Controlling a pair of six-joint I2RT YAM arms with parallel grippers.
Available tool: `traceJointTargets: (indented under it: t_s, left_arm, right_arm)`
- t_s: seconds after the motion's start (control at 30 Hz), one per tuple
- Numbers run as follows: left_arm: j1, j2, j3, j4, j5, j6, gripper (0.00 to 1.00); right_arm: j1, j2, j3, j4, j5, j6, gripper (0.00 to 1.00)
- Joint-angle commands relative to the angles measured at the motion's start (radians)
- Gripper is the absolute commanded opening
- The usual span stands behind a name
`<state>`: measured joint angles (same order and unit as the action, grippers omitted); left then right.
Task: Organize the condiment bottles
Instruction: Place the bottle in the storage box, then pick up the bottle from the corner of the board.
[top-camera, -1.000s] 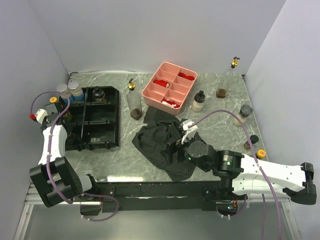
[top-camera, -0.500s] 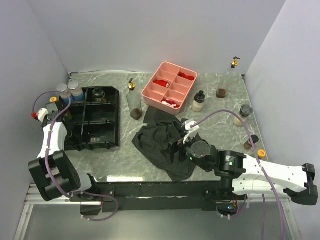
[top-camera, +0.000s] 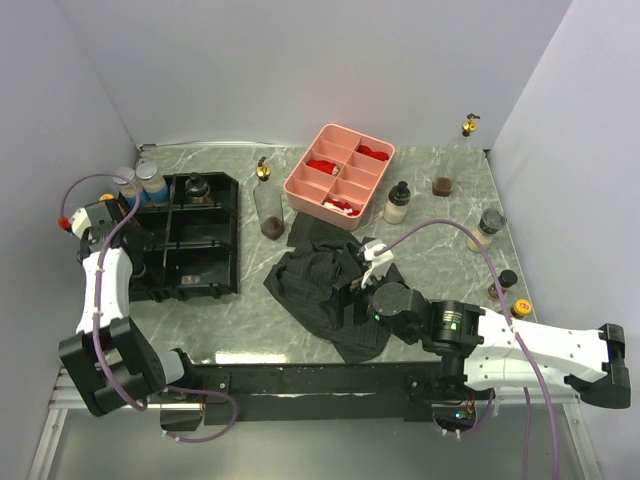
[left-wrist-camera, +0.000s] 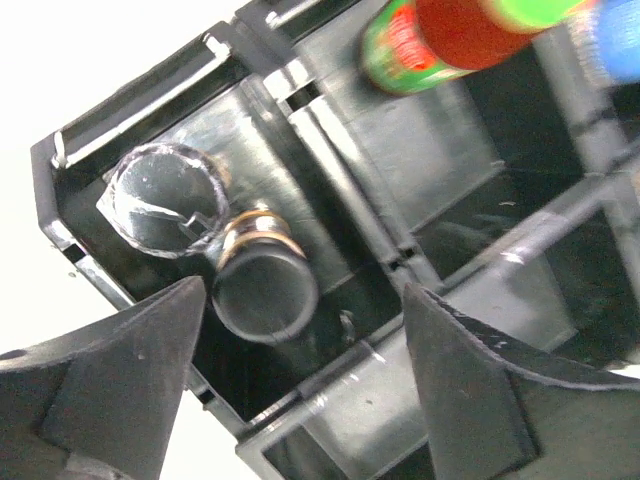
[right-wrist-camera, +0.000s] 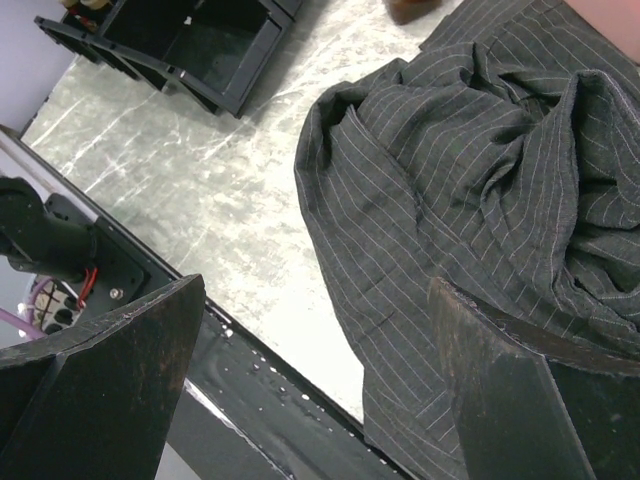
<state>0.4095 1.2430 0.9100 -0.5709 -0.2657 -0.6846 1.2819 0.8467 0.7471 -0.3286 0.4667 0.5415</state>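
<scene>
Condiment bottles (top-camera: 267, 203) stand scattered over the bench (top-camera: 250, 310) when seen from above: two by the far left corner of the black tray (top-camera: 215, 275), one on either side of the pink tray (top-camera: 340, 178), several along the right edge. The left claw (top-camera: 112, 212) hovers at the black tray's left side, and the right claw (top-camera: 352, 288) hangs over a dark cloth (top-camera: 310, 290).

From the left wrist, the left claw (left-wrist-camera: 300, 300) is spread (gripping nothing) above a clear-lidded jar (left-wrist-camera: 165, 200) touching a black-capped bottle (left-wrist-camera: 262, 290) in one corner compartment.

From the right wrist, the right claw (right-wrist-camera: 315, 290) gapes wide over the dark cloth (right-wrist-camera: 480, 170).
</scene>
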Motion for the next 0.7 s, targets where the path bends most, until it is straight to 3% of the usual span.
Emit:
traceJointTargets:
  t_s: [0.0, 0.13, 0.37, 0.47, 0.57, 0.67]
  left_arm:
    - [0.003, -0.094, 0.072, -0.006, 0.045, 0.034, 0.89]
    - [0.005, -0.125, 0.104, -0.029, 0.075, 0.040, 1.00]
    - [0.005, -0.198, 0.119, -0.034, 0.158, 0.048, 0.96]
    - [0.005, -0.234, 0.118, -0.014, 0.264, 0.105, 0.96]
    - [0.000, -0.307, 0.069, 0.072, 0.523, 0.137, 0.97]
    - [-0.030, -0.373, 0.006, 0.129, 0.663, 0.143, 0.96]
  right_arm:
    - [-0.003, -0.009, 0.003, 0.022, 0.036, 0.032, 1.00]
    - [-0.003, 0.005, 0.026, -0.030, 0.076, 0.063, 1.00]
    - [-0.004, 0.101, 0.142, -0.229, 0.210, 0.224, 1.00]
    - [-0.004, 0.161, 0.201, -0.323, 0.274, 0.282, 1.00]
    - [-0.009, 0.199, 0.230, -0.366, 0.341, 0.317, 1.00]
    - [-0.035, 0.216, 0.230, -0.389, 0.380, 0.372, 1.00]
